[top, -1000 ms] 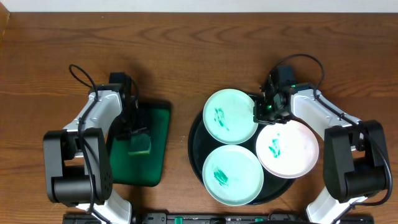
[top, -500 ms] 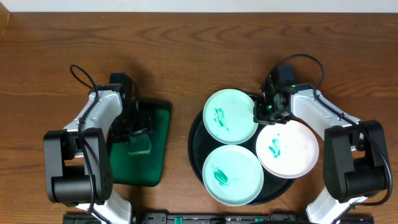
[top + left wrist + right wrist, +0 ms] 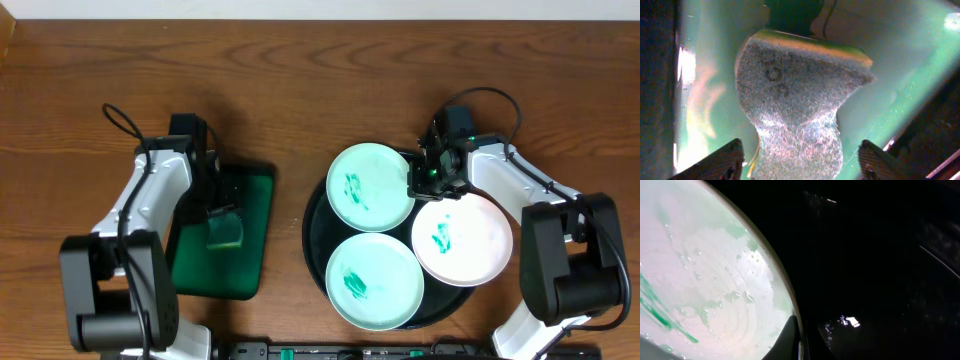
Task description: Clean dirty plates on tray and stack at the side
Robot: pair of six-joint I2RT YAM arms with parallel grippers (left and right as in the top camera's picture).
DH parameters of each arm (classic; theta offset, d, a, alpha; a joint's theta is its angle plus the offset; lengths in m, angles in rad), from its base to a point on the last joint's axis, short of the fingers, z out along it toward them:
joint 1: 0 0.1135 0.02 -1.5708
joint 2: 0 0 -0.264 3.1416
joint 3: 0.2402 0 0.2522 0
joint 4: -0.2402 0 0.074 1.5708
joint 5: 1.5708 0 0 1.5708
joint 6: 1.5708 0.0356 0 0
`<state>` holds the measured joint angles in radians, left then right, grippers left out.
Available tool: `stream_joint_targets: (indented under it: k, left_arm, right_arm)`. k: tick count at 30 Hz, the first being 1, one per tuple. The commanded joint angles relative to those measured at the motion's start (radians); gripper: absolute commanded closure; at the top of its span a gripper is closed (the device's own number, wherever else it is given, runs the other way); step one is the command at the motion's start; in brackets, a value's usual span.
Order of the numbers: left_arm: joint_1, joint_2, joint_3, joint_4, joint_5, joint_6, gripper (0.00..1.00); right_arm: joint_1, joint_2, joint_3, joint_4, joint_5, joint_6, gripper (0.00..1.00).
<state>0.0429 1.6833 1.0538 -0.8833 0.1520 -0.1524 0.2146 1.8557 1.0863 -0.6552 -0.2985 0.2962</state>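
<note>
The left fingers (image 3: 720, 162) stand apart on either side of a sponge (image 3: 795, 100) lying in the green tray (image 3: 255, 200). The right fingers (image 3: 785, 340) pinch the rim of the rear plate; the right-hand plate (image 3: 465, 240) overhangs the black tray (image 3: 312, 235). The rear plate (image 3: 370, 187) and near plate (image 3: 372, 280) lie on that tray, both smeared teal.

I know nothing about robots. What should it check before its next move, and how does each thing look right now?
1. Left end effector open astride the sponge: ok.
2. Sponge lying on the green tray: ok.
3. Right end effector shut on the rim of the upper plate: ok.
4. Plates clean: not ok; right-hand, upper plate and lower plate all show teal smears.
5. Room on the tabletop beside the black tray for stacking: ok.
</note>
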Motion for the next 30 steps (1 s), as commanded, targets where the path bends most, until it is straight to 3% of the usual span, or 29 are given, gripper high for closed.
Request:
stream_joint_targets:
  k: [1,14,28,30]
  left_arm:
    - [-0.002,-0.003,-0.008,-0.008,0.011,0.010,0.29]
    - [-0.002,0.014,-0.009,0.019,0.021,0.010,0.39]
    - [-0.002,0.084,-0.009,0.048,0.021,0.010,0.42]
    - [-0.002,0.084,-0.009,0.052,0.021,0.010,0.47]
  right_arm:
    - [0.005,-0.002,-0.010,-0.014,0.031,-0.005,0.99]
    - [0.005,-0.002,-0.010,-0.014,0.031,-0.005,0.99]
    - [0.005,-0.002,-0.010,-0.014,0.031,-0.005,0.99]
    - [0.005,-0.002,-0.010,-0.015,0.031,-0.005,0.99]
